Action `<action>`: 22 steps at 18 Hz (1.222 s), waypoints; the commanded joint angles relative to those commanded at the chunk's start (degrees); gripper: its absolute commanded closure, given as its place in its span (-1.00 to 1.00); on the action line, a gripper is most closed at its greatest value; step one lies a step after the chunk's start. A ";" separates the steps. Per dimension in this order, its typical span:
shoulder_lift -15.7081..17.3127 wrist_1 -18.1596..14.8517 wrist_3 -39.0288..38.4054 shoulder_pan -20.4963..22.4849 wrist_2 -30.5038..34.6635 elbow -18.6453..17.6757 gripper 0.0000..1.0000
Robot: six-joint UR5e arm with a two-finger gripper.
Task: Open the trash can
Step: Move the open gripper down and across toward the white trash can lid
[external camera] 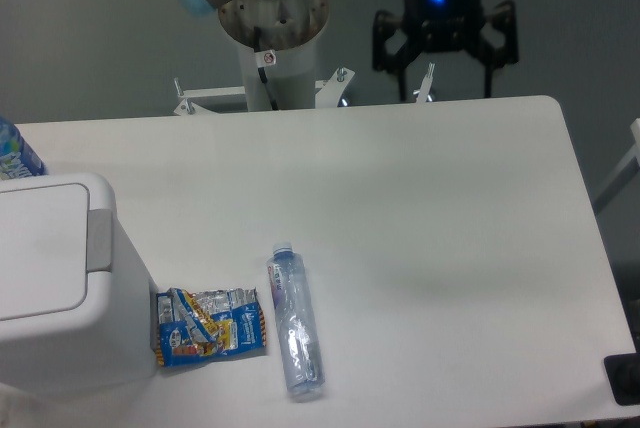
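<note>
The trash can is a large white boxy bin at the table's front left corner. Its flat white lid is down, with a grey push tab on the lid's right edge. My gripper hangs at the far right of the scene, above the table's back edge, far from the bin. Its black fingers are spread wide with nothing between them, and a blue light glows on its body.
A crushed clear plastic bottle lies near the front middle. A blue snack wrapper lies against the bin's right side. A blue-labelled bottle peeks in at the left edge. The arm's base stands behind the table.
</note>
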 joint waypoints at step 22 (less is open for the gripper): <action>-6.16 10.64 -34.04 -15.03 -9.23 0.35 -1.00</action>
